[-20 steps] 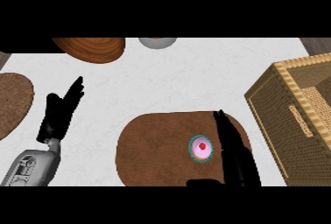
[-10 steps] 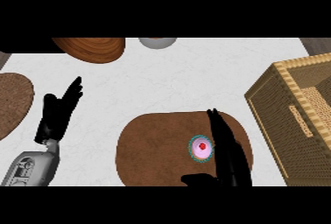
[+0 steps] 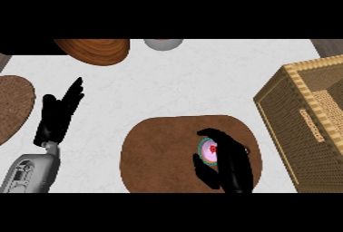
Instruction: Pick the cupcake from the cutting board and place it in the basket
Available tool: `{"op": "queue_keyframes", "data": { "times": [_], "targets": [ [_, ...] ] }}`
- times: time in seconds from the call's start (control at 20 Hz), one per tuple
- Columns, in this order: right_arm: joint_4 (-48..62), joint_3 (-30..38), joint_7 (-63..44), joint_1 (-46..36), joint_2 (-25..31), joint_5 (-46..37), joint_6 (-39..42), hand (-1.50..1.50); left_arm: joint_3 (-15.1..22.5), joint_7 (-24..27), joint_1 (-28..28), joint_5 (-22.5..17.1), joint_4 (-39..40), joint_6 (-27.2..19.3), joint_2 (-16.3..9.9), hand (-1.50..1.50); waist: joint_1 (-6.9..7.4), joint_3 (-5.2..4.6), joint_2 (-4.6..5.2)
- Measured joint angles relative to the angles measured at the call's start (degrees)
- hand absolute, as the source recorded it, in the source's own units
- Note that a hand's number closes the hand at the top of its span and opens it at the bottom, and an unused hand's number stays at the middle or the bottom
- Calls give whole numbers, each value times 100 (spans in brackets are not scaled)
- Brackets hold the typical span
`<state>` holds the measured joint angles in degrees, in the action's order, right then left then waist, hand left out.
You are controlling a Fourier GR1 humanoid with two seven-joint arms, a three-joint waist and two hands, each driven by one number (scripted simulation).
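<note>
Here, cupcake (image 3: 209,150) within right robot hand (image 3: 231,165).

A kitchen: marble counter (image 3: 201,86), wooden cutting board (image 3: 161,154), wicker basket (image 3: 301,122).

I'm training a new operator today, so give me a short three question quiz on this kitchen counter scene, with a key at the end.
1. True or false: the cupcake already sits in the basket.
2. Which hand is at the cupcake? A. left hand B. right hand
3. Fill in: the cupcake rests on the ____.

Key:
1. False; it is on the cutting board, left of the basket.
2. B; its fingers curl round the cupcake, while the left hand rests open at the view's left.
3. cutting board.
</note>
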<state>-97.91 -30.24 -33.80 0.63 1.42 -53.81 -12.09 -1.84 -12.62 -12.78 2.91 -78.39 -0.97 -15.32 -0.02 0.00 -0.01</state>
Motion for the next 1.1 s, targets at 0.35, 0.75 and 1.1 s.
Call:
{"op": "queue_keyframes", "data": {
  "times": [0.35,0.75,1.1],
  "targets": [
    [203,-85,175,-48,87,-656,-178,150,56,-49,77,154,-121,-48,194,0,-1,-5,-13],
    [601,-546,-147,-739,436,-1340,1496,150,55,-72,68,163,-170,19,172,0,76,-47,-67],
    [168,-829,-256,-906,282,-1444,2445,150,30,-94,27,227,-128,-35,257,0,11,-15,-28]
  ]
}}
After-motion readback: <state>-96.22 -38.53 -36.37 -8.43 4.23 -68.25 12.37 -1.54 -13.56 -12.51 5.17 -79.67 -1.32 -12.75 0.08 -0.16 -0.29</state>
